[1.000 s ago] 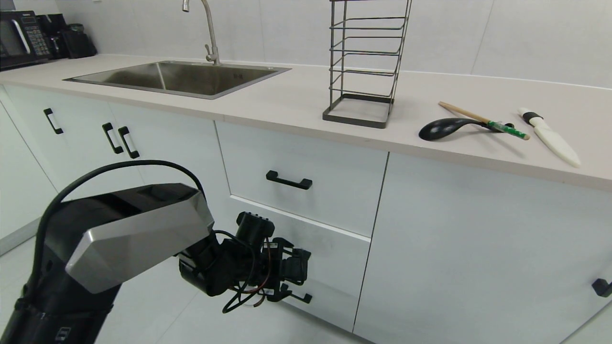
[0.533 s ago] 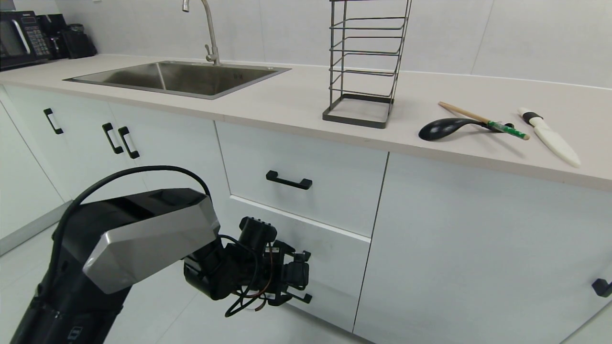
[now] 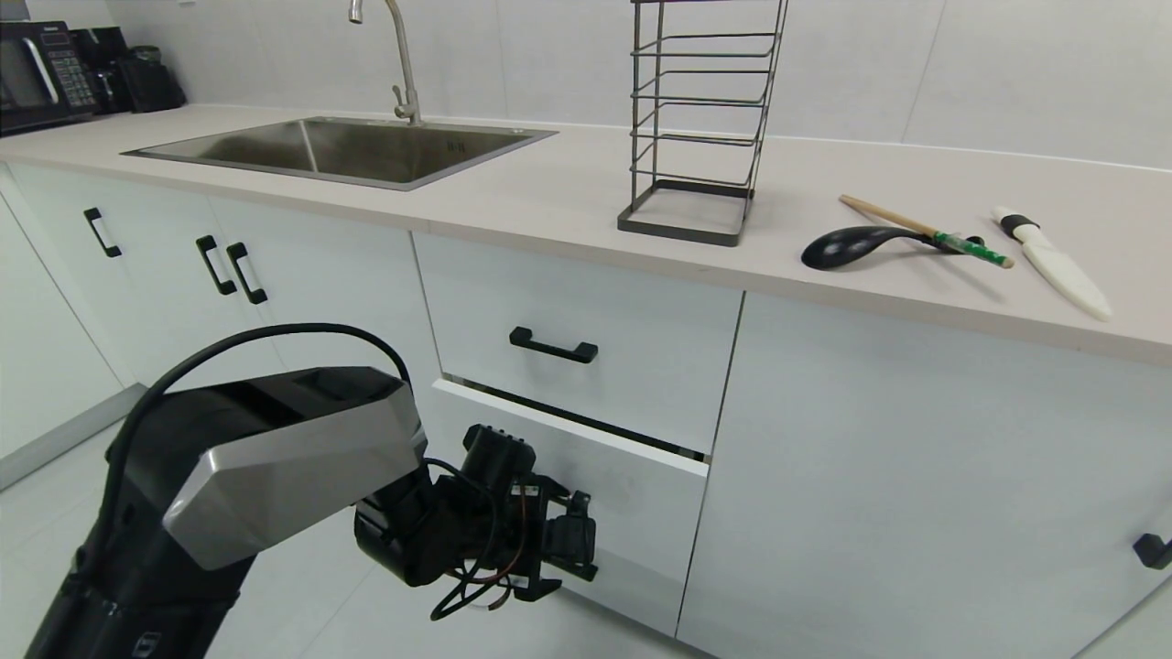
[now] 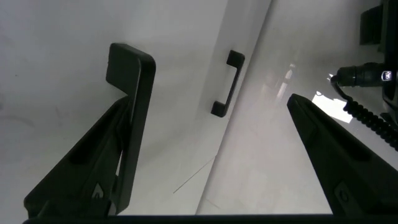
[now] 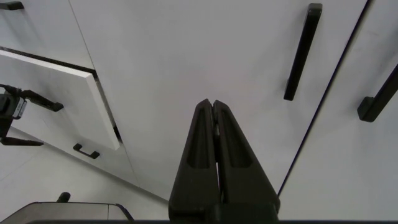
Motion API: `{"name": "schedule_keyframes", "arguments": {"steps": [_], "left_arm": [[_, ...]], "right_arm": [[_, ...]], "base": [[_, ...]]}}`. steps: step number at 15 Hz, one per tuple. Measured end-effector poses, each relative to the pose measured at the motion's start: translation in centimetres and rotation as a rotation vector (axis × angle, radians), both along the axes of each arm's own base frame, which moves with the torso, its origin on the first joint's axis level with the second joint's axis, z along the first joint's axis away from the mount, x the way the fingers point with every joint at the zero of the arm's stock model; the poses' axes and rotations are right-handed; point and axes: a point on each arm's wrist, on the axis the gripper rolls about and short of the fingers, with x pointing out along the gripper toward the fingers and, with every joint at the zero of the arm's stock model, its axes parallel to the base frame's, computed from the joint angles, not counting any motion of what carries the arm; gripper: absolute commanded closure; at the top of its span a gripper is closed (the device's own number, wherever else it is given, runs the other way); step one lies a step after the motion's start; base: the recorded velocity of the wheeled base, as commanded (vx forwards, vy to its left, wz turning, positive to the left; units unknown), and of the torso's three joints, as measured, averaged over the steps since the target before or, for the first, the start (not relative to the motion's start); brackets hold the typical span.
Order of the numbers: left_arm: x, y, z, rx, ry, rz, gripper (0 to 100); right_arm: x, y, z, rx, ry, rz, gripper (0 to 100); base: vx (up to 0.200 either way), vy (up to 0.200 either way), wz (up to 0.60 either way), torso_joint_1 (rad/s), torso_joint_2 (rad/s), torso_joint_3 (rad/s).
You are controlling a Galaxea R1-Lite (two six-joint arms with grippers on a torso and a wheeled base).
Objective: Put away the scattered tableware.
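On the counter at the right lie a black spoon [image 3: 850, 245], a pair of chopsticks [image 3: 925, 229] resting across its handle, and a white knife [image 3: 1053, 261]. Below, the lower drawer [image 3: 632, 494] stands slightly ajar. My left gripper [image 3: 568, 549] is at that drawer's black handle [image 3: 577, 572]. In the left wrist view its fingers are spread wide, the left gripper [image 4: 205, 109] open, with the handle bar [image 4: 132, 118] against one finger. My right gripper [image 5: 213, 106] is shut and empty, facing the white cabinet fronts, with the ajar drawer [image 5: 56, 93] off to the side.
A tall black wire rack [image 3: 700, 119] stands mid-counter. The sink [image 3: 339, 146] with its tap is at the back left, and a microwave [image 3: 41, 73] is in the far left corner. An upper drawer with handle [image 3: 553, 345] is closed. Cabinet doors flank the drawers.
The lower drawer has slid out a little, showing a dark gap along its top edge. My left gripper has drawn back slightly with the handle.
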Motion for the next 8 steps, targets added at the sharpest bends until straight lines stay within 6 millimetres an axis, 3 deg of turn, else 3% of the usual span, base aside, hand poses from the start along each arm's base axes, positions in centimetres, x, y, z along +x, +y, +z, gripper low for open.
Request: {"name": "schedule_keyframes", "arguments": {"steps": [4, 8], "left_arm": [[-1.3, 0.6, 1.0, 0.012, 0.018, 0.001, 0], [-3.3, 0.7, 4.7, -0.014, -0.032, -0.016, 0]], "right_arm": [[0.0, 0.0, 0.0, 0.000, 0.000, 0.000, 100], [0.0, 0.0, 0.0, 0.000, -0.001, 0.000, 100]], "base": [[0.000, 0.000, 0.00, 0.000, 0.00, 0.000], [0.000, 0.000, 0.00, 0.000, 0.00, 0.000]]}}
